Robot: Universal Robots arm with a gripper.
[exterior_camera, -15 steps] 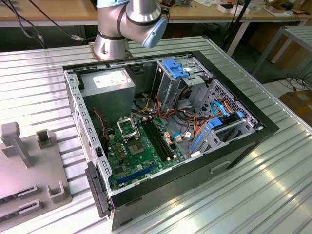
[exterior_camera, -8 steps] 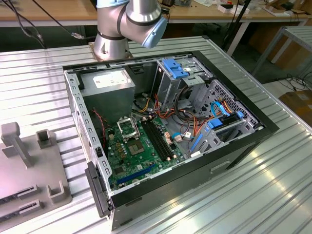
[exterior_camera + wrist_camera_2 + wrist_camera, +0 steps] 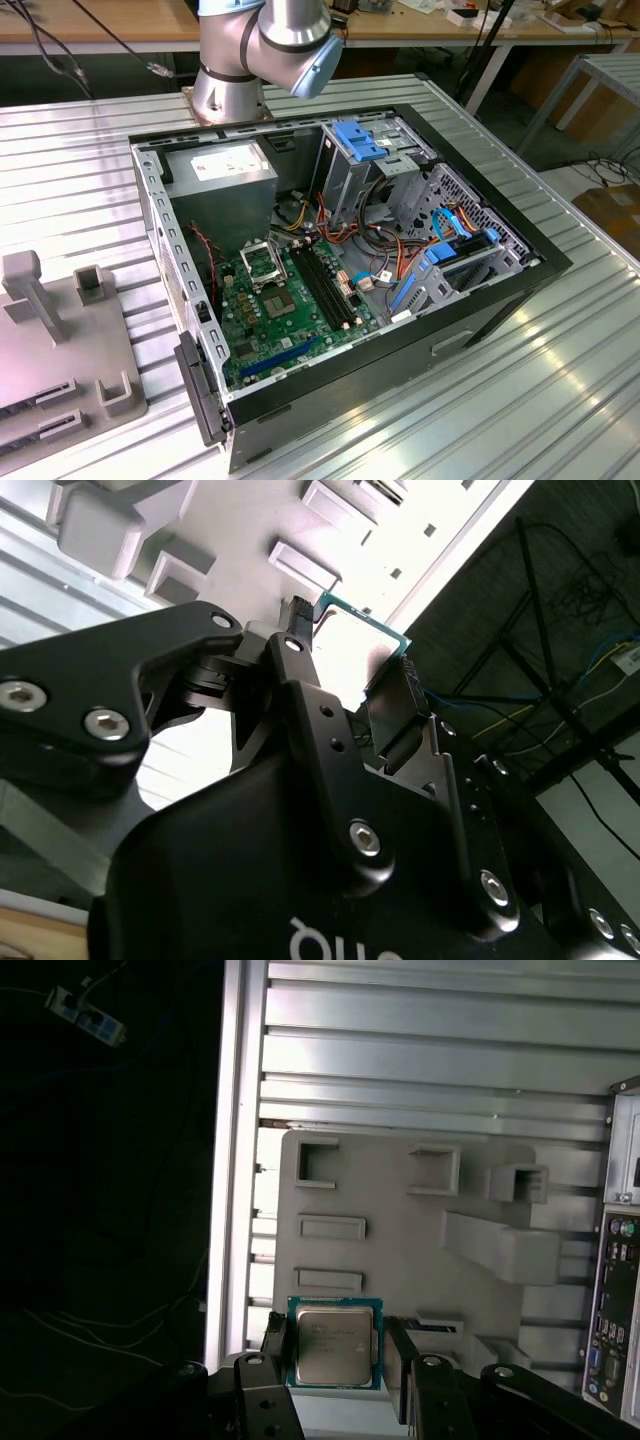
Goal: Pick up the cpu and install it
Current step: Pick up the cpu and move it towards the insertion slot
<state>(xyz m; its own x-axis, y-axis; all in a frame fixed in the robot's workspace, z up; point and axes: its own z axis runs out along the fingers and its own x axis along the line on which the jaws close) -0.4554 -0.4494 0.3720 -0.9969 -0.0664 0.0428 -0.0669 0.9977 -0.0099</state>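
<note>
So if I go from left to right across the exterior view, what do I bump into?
Grey tray → silver-grey socket → long memory slots → blue clips and cables → the computer case's black right-hand rim.

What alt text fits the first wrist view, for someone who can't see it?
The gripper grips the cpu, silver top facing the camera, by two opposite edges. Behind it lies a grey fixture plate with moulded holders on a ribbed metal table; a computer case's rear ports sit beside the plate.
</note>
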